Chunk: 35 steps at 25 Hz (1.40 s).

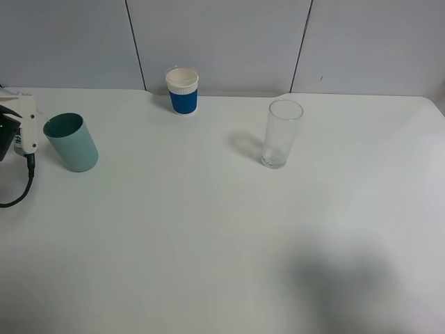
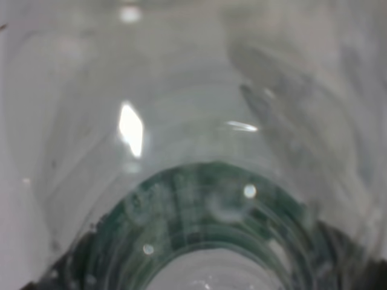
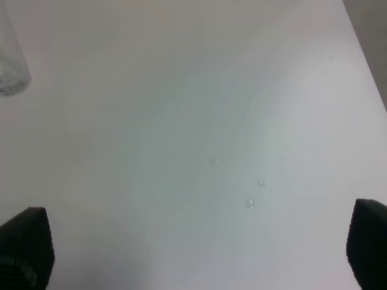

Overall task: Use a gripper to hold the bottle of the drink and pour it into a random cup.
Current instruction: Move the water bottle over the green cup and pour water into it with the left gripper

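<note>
Bottle (image 2: 199,175) in left claw (image 1: 26,125) beside cup (image 1: 71,142)

Site is presenting as a test lab: plain white table (image 1: 208,264) is standing against 3 grey wall panels (image 1: 215,42), black cable (image 1: 29,179) trailing at left edge.

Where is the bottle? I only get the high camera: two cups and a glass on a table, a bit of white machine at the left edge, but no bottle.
Observer: The camera on the left hand is filled by the bottle, clear with a dark green label. That hand seems to hold it just outside your frame.
Visitor: And the other hand?
Observer: Its camera shows the right hand open above the table, with nothing between its tips.
Visitor: Any spills?
Observer: A few tiny drops lie on the table there.
</note>
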Tool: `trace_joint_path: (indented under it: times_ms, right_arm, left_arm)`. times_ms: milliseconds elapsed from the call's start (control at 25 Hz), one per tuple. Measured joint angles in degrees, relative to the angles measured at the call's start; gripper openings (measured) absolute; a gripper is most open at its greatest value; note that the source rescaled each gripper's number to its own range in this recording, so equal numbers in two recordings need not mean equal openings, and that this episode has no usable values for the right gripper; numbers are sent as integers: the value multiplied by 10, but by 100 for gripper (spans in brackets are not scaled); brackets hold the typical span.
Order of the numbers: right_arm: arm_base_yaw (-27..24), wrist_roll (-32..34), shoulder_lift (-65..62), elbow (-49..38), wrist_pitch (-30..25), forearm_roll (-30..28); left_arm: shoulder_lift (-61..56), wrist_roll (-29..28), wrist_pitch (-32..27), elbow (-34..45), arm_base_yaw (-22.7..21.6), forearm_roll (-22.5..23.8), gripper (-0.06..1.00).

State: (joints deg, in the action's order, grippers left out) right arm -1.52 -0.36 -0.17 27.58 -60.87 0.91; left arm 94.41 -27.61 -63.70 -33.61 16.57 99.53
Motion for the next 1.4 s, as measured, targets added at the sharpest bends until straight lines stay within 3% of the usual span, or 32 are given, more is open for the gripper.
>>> trace_joint_path:
  times_ms: [1160, 1400]
  right_arm:
    - [0, 0, 0, 0, 0, 0]
    - [0, 0, 0, 0, 0, 0]
  left_arm:
    - [0, 16, 2, 0, 0, 0, 0]
    - [0, -23, 29, 0, 0, 0, 0]
